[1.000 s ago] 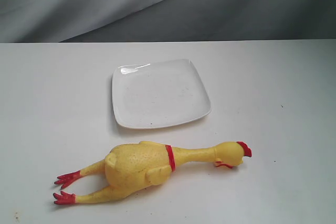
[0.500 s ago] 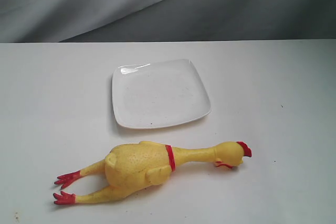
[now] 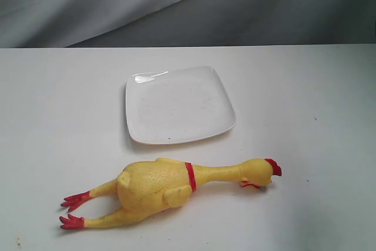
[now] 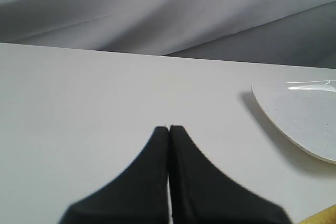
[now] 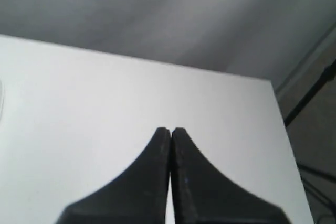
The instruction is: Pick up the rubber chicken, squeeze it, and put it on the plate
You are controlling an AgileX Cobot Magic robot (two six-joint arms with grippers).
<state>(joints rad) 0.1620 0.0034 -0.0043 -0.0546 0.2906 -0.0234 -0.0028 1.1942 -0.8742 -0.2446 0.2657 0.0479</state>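
Note:
The rubber chicken (image 3: 158,187) lies flat on the white table in the exterior view, red feet to the left, red-combed head to the right. The plate (image 3: 179,105), white and square, sits just behind it and holds nothing. Neither arm shows in the exterior view. In the left wrist view my left gripper (image 4: 169,128) is shut with nothing in it, over bare table; the plate's edge (image 4: 304,116) lies off to one side and a sliver of the yellow chicken (image 4: 321,217) shows at the corner. My right gripper (image 5: 170,129) is shut and holds nothing, over bare table.
A grey cloth backdrop (image 3: 188,4) hangs behind the table's far edge. In the right wrist view the table's side edge (image 5: 281,129) runs close by, with dark stand legs (image 5: 310,98) beyond it.

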